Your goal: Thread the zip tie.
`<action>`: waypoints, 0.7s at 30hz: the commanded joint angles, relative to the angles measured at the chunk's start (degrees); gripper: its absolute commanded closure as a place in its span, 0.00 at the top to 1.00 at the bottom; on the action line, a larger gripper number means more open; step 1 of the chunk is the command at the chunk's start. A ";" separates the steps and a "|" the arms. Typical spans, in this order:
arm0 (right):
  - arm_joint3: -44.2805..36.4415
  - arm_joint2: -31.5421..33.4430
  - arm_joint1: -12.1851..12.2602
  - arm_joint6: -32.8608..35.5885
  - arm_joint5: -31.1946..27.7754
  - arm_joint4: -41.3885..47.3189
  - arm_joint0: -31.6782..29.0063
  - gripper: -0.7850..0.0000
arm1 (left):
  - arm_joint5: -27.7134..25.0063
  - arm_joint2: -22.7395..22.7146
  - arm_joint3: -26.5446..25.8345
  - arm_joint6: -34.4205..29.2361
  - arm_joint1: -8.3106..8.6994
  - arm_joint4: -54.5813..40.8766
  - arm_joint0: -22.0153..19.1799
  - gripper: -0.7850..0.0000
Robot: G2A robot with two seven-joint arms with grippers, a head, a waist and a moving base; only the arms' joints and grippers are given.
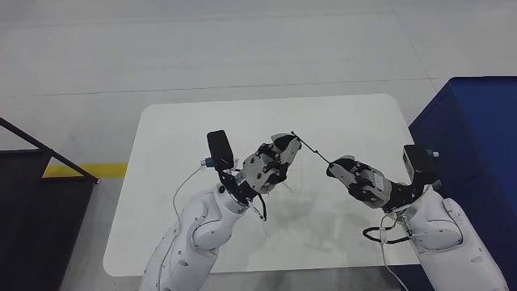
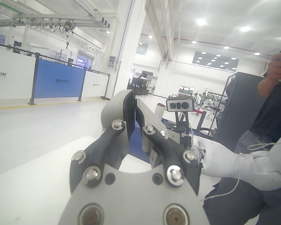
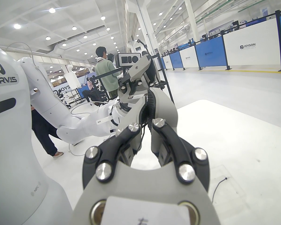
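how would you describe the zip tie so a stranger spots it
On the white rounded table, look between the grey-and-black left gripper and right gripper. The thin black plastic zip tie spans that gap as a slanted line, one end pinched in each. It is straight and far slimmer than the looping black cable nearby.

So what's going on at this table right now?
A two-armed robot holds a thin black zip tie above the white table. The left gripper is shut on one end and the right gripper on the other, so the tie runs straight between them in the air. It is not yet threaded into a loop.
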 commanded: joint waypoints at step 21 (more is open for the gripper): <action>0.00 0.00 0.00 0.00 0.00 0.00 0.00 0.00 | 0.69 0.54 -0.01 1.38 -0.04 0.67 -0.19 0.00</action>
